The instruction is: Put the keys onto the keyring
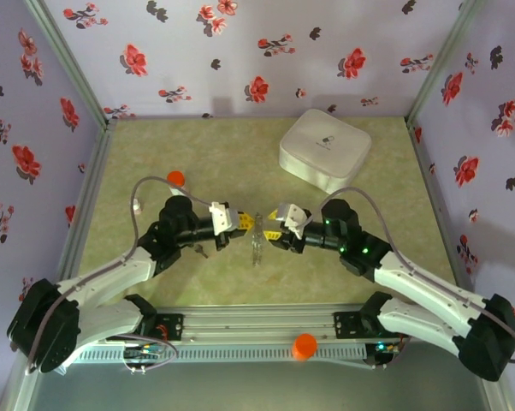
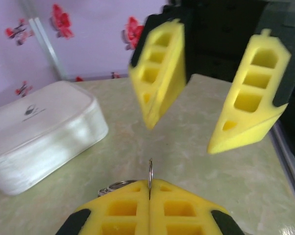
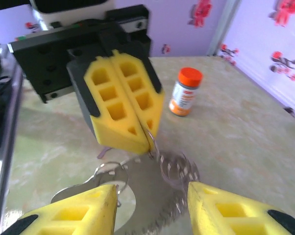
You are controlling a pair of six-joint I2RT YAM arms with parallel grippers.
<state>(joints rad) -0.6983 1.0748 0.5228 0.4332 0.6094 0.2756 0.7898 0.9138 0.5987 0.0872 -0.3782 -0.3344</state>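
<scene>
My left hand (image 2: 150, 188) is clamped on the keyring (image 3: 179, 169), holding its loops hanging over the bench (image 1: 198, 163) so my right hand (image 3: 152, 196), fingers apart, can reach them. A small dark thing on the bench by my left arm (image 1: 168, 231) may be a key (image 1: 203, 251).

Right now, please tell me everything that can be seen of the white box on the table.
The white box is a low, rounded-square case that looks like plastic, matte on top and glossier on the sides. A small dark mark sits near the middle of its top. It seems closed and lies flat on the green table, toward the back, right of centre, turned cornerwise. Only the table touches it.
</scene>
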